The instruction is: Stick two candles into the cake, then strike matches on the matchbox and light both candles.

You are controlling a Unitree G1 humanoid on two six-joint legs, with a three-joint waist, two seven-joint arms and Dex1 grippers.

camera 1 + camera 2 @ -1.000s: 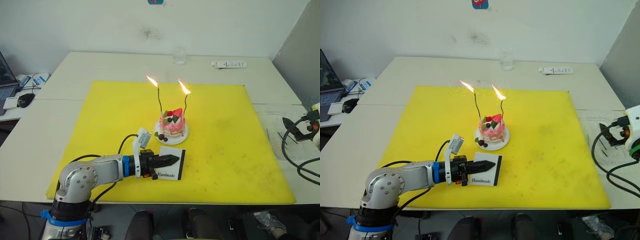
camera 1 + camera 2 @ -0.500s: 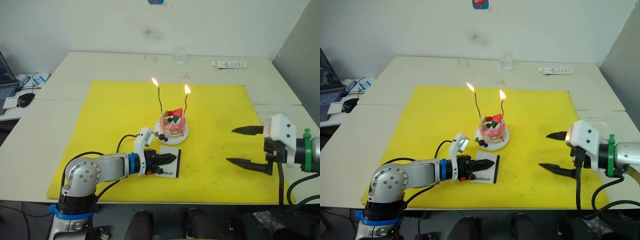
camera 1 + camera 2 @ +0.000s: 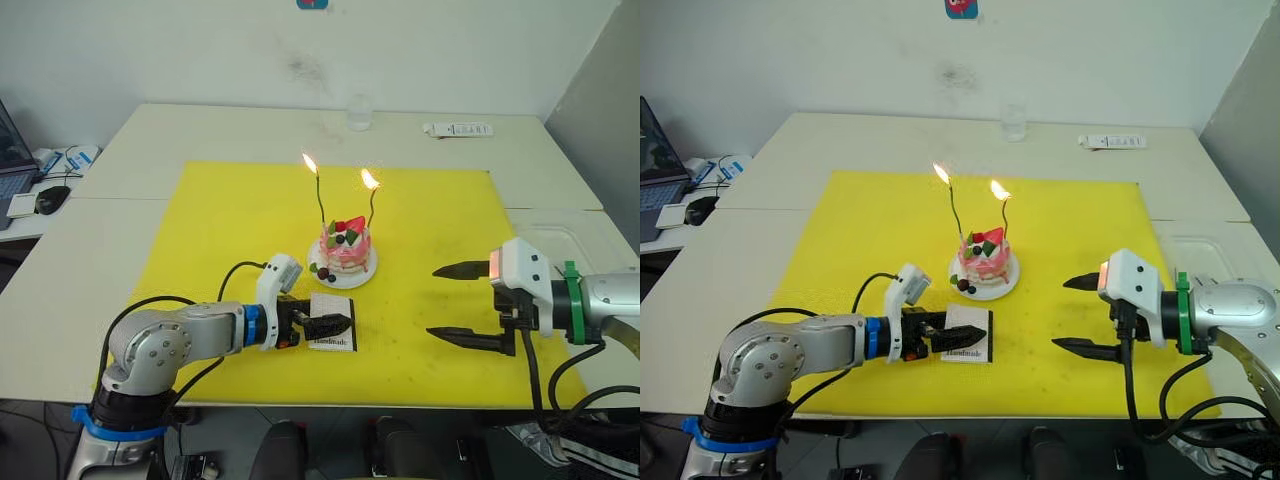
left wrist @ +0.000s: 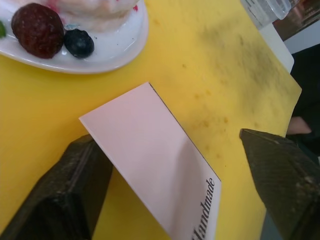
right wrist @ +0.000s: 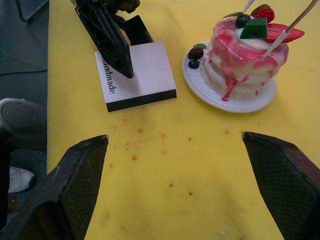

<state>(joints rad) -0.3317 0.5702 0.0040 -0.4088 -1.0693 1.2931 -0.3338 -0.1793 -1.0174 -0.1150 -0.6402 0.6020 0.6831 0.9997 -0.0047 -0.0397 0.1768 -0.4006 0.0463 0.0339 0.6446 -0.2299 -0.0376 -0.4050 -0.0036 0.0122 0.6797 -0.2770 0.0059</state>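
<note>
Nearest the robot, the left hand (image 3: 335,324) lies low over the front part of a yellow mat (image 3: 220,230), its two black, finely ribbed fingers parted on either side of the matchbox (image 3: 331,335). In the left wrist view one finger (image 4: 67,195) touches the box's near corner while the other finger (image 4: 287,187) stands clear of it, so the hand is open and not clamping anything. The matchbox is a flat white rectangular carton, smooth-faced, with a black strip along one long side (seen best from the right wrist) and "Handmade" in black script along one edge. It lies flat on the mat, just in front of the cake's plate and apart from it.

To the right, the right hand (image 3: 455,303) hovers above the mat, its two pointed black fingers spread wide and holding nothing; it is well apart from the cake.

Behind the matchbox sits the cake (image 3: 344,245), small, round, layered in pink and white with red glaze running down its sides, topped with a strawberry slice, green leaves and dark berries. It rests on a small white plate (image 3: 362,278), glossy and shallow-rimmed, with loose berries on the plate's front edge.

Two candles stand in the cake's top, the left candle (image 3: 319,199) and the right candle (image 3: 372,208): thin, wavy, wire-like stems, each carrying a flame at its tip.

The mat is matte, with dark specks and smudges. It covers the middle of a pale table (image 3: 200,125). At the table's far edge stand a clear glass (image 3: 359,111) and a flat white remote-like bar (image 3: 457,129).
</note>
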